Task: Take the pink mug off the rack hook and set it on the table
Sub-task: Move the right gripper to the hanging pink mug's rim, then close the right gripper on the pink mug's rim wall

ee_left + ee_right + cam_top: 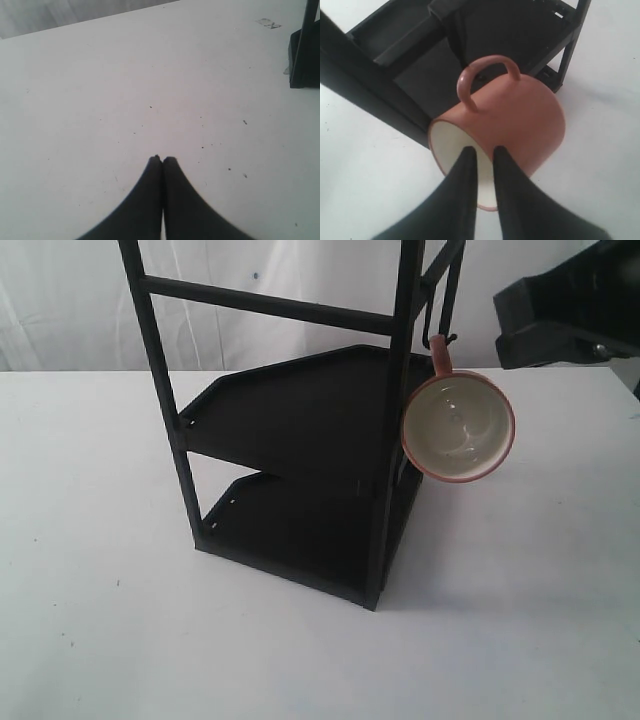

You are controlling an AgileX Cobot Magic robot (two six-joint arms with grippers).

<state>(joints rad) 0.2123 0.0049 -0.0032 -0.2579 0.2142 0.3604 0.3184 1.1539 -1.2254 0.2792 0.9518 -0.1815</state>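
- Hanging by its handle [441, 358] from a hook [434, 339] at the upper right side of the rack [300, 410], the pink mug [458, 427] is clear of the table [100, 620].
- The mug mouth faces the exterior camera, exposing the cream-white inside.
- The rack stands upright on the table, with both of its black shelves bare.
- Right gripper [484, 150]: the fingers are parted by a narrow gap and hold nothing. In the right wrist view the mug rim appears through that gap, beyond the fingertips.
- A black machine body [565, 305] sits at the upper right edge of the exterior view, apart from the mug.
- Left gripper [162, 159]: the fingers are pressed together, tip against tip, with nothing between them. It sits over bare tabletop, with a lower corner of the rack near the edge of its wrist view.
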